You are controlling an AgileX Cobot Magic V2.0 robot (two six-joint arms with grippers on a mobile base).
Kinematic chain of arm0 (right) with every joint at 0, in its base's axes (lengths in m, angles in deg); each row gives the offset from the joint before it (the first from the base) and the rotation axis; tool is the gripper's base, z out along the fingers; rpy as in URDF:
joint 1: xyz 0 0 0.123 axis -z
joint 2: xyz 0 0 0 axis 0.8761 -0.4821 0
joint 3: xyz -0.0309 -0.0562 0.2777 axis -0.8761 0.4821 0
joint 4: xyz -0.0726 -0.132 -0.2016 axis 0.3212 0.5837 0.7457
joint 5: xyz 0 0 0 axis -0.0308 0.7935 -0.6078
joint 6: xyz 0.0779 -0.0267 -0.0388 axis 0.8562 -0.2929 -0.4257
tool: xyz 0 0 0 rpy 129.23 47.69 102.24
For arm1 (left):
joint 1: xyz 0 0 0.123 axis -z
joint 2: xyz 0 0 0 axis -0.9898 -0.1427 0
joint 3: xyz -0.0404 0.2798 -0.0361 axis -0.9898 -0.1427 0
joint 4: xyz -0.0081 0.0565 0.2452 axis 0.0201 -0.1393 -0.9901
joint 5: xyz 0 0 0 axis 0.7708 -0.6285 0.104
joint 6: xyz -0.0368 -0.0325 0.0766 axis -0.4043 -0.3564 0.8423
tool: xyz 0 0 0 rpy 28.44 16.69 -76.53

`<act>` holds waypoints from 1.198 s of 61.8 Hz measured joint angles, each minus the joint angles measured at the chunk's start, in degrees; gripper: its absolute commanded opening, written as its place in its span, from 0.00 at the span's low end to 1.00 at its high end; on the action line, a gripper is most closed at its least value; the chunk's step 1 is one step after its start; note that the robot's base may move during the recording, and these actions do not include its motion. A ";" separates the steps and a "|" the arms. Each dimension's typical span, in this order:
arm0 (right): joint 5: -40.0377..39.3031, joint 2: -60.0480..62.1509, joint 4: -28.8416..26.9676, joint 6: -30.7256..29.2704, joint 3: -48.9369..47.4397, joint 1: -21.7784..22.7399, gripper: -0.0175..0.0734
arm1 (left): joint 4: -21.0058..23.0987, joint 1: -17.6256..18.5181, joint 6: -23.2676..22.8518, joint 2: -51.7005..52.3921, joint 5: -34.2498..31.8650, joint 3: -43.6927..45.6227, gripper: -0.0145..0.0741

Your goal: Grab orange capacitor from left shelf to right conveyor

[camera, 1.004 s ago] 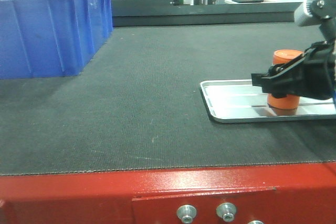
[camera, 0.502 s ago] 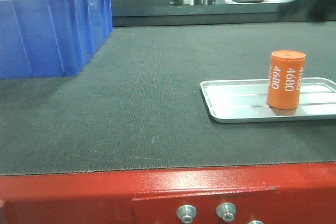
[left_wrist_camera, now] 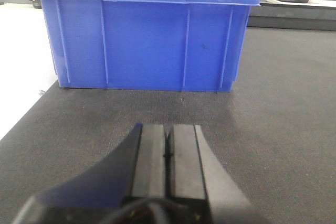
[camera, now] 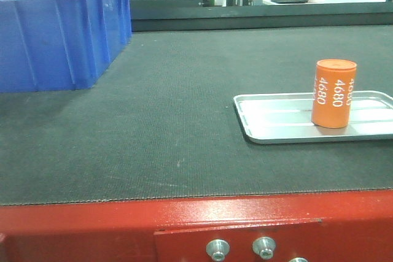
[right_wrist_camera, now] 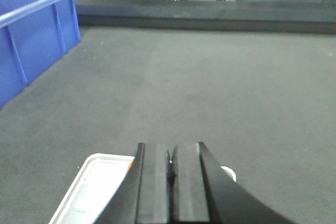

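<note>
The orange capacitor [camera: 333, 93] stands upright in a shallow silver tray [camera: 270, 128] on the right conveyor's dark belt [camera: 178, 121], its white "4680" numerals facing me. Nothing touches it. My right gripper [right_wrist_camera: 170, 156] hangs above the tray [right_wrist_camera: 92, 187], jaws shut with nothing between them; an orange sliver [right_wrist_camera: 129, 165] peeks out beside its left finger. My left gripper [left_wrist_camera: 168, 140] is shut and empty over the belt, pointing at a blue bin [left_wrist_camera: 142, 35]. Neither gripper shows in the front view. The left shelf is out of view.
A big blue plastic bin [camera: 58, 35] sits on the belt at the far left. The conveyor's red frame edge [camera: 123, 225] with silver bolts [camera: 217, 250] runs along the front. A dark raised rail [camera: 245, 19] borders the far side.
The right gripper, around the capacitor a second ago, has let go and lifted up out of the front view. The capacitor stays upright in the tray.
</note>
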 measured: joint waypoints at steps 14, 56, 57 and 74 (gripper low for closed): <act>0.73 1.40 0.00 0.00 0.00 0.00 0.25 | 0.00 0.00 0.00 0.00 0.00 0.00 0.02; 6.04 11.38 -7.53 -9.34 6.67 5.08 0.25 | 0.00 0.00 0.00 0.00 0.00 0.00 0.02; 6.04 12.59 -8.03 -9.94 7.28 5.57 0.25 | 0.00 0.00 0.00 0.00 0.00 0.00 0.02; 5.84 28.15 -10.83 -11.87 21.28 10.09 0.25 | 0.00 0.00 0.00 0.00 0.00 0.00 0.02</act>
